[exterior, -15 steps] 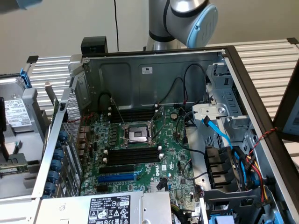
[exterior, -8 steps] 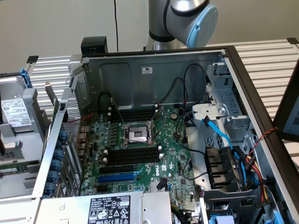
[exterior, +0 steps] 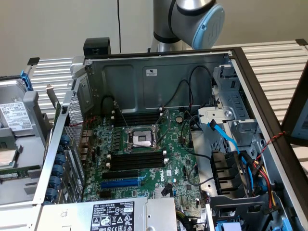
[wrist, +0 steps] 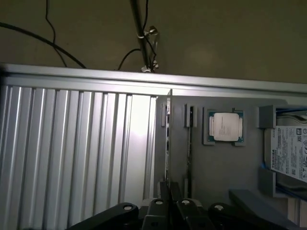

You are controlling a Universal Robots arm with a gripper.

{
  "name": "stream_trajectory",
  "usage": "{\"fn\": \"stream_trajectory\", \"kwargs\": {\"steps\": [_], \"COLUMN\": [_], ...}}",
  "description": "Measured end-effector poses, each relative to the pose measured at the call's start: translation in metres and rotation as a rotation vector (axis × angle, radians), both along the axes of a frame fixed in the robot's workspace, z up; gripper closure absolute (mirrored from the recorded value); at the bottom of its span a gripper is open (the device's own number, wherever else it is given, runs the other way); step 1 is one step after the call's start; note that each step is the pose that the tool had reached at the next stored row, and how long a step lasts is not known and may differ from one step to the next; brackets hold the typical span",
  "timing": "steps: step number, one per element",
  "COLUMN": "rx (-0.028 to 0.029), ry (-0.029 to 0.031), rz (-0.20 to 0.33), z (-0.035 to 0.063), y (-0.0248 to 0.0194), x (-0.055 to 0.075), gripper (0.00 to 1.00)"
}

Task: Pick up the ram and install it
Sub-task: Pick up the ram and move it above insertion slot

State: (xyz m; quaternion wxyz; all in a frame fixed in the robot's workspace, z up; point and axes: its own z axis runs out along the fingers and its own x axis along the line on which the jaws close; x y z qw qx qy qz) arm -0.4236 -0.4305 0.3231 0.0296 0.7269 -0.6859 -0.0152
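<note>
Ram picked: gripper (wrist: 169,189) over gray tray (wrist: 216,167), ram (wrist: 167,143) held edge-on and raised out of tray slot, fingers closed on it; next needs carrying to the board's slot.

Black slots (exterior: 137,160) beside the CPU socket (exterior: 143,138) lie open from above. Black cables (exterior: 189,94) loop behind the socket. The blue cable (exterior: 224,136) and drive cage (exterior: 231,96) crowd the exterior view's right of it.

The white label (wrist: 291,155) on the silver hard drive (wrist: 292,116) reads "TOSHIBA" along one edge; its finer print is illegible. The white sticker (exterior: 114,215) on the grey power supply box (exterior: 161,214) carries print too small to read.
</note>
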Motion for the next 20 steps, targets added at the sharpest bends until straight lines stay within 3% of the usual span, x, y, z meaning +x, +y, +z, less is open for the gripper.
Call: {"fn": "stream_trajectory", "kwargs": {"steps": [11, 16, 18, 20], "rx": [0.0, -0.0001, 0.0001, -0.0001], "ry": [0.0, 0.0039, 0.0108, 0.0109], "rz": [-0.011, -0.017, -0.018, -0.018], "z": [0.0504, 0.0728, 0.0759, 0.076], "y": [0.0001, 0.0, 0.0001, 0.0001], "x": [0.007, 0.009, 0.009, 0.009], "gripper": [0.87, 0.87, 0.87, 0.87]}}
